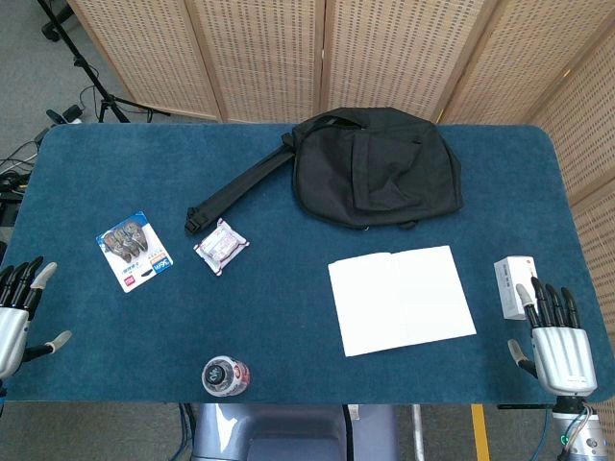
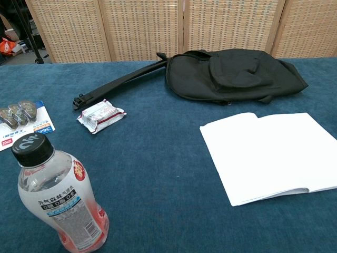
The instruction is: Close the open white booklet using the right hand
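Observation:
The white booklet lies open and flat on the blue table, right of centre; the chest view shows the booklet with blank pages up. My right hand hovers at the table's front right corner, to the right of the booklet and apart from it, fingers spread and holding nothing. At the front left edge my left hand is also spread and empty. Neither hand appears in the chest view.
A black bag with a strap lies behind the booklet. A small white box sits just beyond my right hand. A bottle stands front left. A wrapped packet and a card pack of three small items lie left of centre.

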Robot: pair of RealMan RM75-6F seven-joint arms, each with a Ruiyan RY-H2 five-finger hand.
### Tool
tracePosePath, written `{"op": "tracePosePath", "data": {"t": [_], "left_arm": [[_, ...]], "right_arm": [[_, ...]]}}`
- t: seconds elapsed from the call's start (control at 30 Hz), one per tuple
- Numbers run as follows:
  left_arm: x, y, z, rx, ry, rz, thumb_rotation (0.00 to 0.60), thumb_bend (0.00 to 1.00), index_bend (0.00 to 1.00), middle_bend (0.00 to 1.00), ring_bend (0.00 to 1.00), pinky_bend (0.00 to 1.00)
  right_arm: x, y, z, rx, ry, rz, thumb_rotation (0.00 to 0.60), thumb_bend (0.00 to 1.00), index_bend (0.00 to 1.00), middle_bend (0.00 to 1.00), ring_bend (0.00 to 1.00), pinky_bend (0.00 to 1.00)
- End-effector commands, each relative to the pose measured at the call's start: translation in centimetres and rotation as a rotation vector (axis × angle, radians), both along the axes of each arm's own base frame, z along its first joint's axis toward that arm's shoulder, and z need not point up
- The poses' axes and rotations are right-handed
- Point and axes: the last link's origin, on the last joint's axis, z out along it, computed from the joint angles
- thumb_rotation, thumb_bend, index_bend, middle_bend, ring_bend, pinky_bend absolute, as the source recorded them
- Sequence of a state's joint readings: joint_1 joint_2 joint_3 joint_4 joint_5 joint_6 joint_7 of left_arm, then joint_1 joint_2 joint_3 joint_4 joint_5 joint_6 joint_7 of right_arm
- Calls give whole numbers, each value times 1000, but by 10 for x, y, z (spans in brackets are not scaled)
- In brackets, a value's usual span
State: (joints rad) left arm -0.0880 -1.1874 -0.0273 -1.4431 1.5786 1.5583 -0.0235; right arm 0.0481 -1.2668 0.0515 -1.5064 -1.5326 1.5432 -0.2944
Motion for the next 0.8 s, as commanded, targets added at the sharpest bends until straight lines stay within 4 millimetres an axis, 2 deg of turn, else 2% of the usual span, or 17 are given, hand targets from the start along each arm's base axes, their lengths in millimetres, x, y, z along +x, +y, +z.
{"op": "tracePosePath", "data": {"t": [0.03, 0.8], "left_arm": [[0, 0, 0, 0, -1, -2, 552, 72, 0, 0, 0, 0], [1, 1, 0, -1, -2, -2, 552, 72, 0, 0, 0, 0]], "right_arm": [[0, 0, 0, 0, -1, 0, 600, 337, 0, 0, 0, 0], [5, 5, -8, 22, 11, 15, 600, 337, 0, 0, 0, 0]]}}
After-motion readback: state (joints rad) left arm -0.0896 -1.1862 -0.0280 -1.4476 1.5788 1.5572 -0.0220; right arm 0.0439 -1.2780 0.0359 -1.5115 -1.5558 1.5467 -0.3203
